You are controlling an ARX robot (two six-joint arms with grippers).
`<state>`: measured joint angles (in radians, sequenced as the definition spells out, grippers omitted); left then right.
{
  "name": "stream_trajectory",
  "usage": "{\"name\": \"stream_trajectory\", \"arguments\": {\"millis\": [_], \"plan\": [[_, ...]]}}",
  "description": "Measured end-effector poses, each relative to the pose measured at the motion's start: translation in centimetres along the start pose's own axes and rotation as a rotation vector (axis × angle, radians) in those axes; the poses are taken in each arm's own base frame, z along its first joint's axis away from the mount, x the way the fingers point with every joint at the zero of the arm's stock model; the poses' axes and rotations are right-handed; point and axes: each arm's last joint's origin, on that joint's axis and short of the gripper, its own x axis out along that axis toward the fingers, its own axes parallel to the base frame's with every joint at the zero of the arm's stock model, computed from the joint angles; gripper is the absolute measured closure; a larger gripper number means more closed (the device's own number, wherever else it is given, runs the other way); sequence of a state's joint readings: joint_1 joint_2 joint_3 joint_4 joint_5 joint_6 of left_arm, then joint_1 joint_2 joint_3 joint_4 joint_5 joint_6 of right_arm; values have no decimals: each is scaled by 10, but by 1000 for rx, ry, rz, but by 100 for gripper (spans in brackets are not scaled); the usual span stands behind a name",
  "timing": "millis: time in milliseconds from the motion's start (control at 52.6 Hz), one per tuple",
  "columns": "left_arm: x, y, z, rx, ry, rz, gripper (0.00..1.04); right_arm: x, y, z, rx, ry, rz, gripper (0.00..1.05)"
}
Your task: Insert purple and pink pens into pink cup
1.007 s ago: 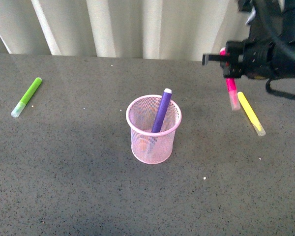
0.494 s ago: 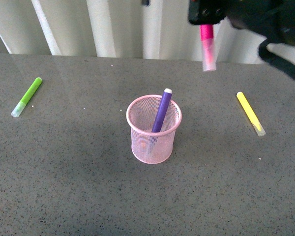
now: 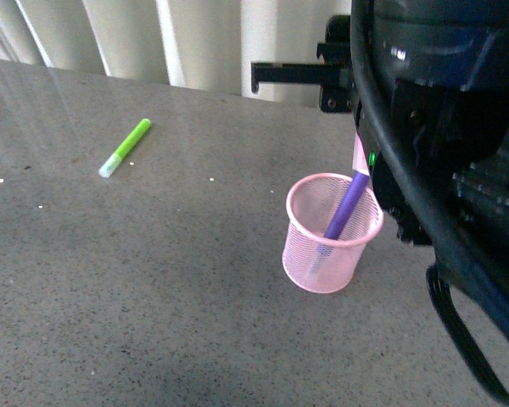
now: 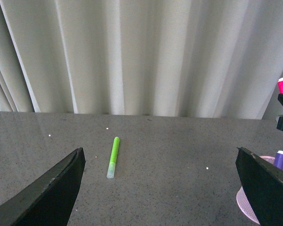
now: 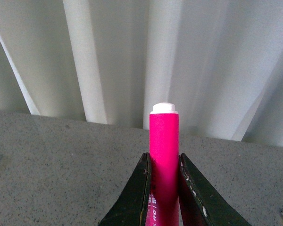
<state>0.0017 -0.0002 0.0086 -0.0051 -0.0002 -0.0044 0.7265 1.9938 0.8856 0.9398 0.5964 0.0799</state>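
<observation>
While the right gripper (image 5: 163, 188) clamps its fingers (image 5: 137, 197) on the pink pen (image 5: 163, 155), holding it upright above the pink cup (image 3: 331, 246), the purple pen (image 3: 346, 206) already leans inside. Likely light, stiff and smooth, the pen suits this mid-barrel hold. The left gripper (image 4: 165, 188) hangs spread apart over the counter (image 3: 153, 280).

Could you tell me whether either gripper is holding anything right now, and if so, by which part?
The right gripper clamps the pink pen around its barrel, below the white end, held upright. The left gripper is open and empty.
</observation>
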Motion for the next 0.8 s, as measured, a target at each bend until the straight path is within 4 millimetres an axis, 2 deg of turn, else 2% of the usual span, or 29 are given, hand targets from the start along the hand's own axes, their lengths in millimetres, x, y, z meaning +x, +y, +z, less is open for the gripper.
{"name": "stream_trajectory", "arguments": {"millis": [114, 437, 608, 798], "plan": [[0, 0, 0, 0, 0, 0, 7, -4, 7, -2, 6, -8, 18, 93], [0, 0, 0, 0, 0, 0, 7, -9, 3, -5, 32, -11, 25, 93], [0, 0, 0, 0, 0, 0, 7, -10, 2, -13, 51, -11, 25, 93], [0, 0, 0, 0, 0, 0, 7, -7, 3, -33, 37, 30, 23, 92]]}}
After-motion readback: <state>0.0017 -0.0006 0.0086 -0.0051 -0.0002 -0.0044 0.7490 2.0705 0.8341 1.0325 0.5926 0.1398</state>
